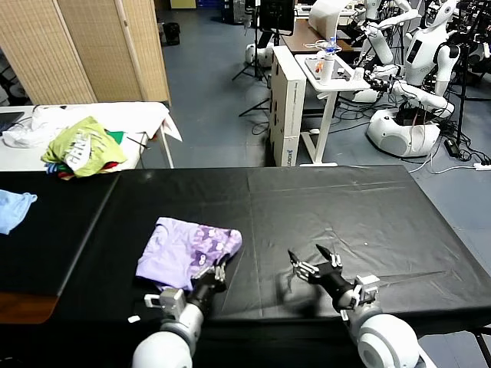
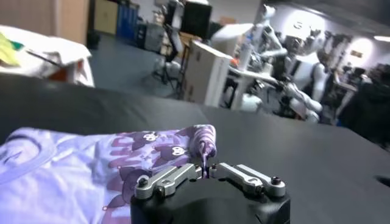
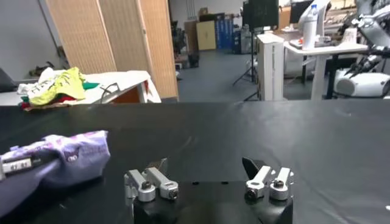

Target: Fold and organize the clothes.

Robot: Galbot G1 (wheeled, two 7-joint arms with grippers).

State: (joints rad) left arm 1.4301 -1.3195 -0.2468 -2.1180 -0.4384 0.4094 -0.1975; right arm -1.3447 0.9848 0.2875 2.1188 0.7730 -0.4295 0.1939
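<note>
A lavender T-shirt (image 1: 184, 249) with small pale printed shapes lies partly folded on the black table covering (image 1: 353, 207), near the front left. My left gripper (image 1: 212, 272) is at the shirt's near right edge, shut on a pinch of its purple fabric (image 2: 203, 146). The left wrist view shows that fabric standing up between the closed fingertips of the left gripper (image 2: 205, 173). My right gripper (image 1: 316, 262) hovers over bare black cloth to the right of the shirt, open with nothing between its fingers. In the right wrist view the shirt (image 3: 67, 157) shows only at the left edge.
A white table (image 1: 146, 115) at the back left carries a heap of coloured clothes (image 1: 83, 146). A light blue cloth (image 1: 14, 208) lies at the far left edge. A folding screen (image 1: 92, 46), a white stand (image 1: 330, 84) and other robots (image 1: 414, 77) are behind the table.
</note>
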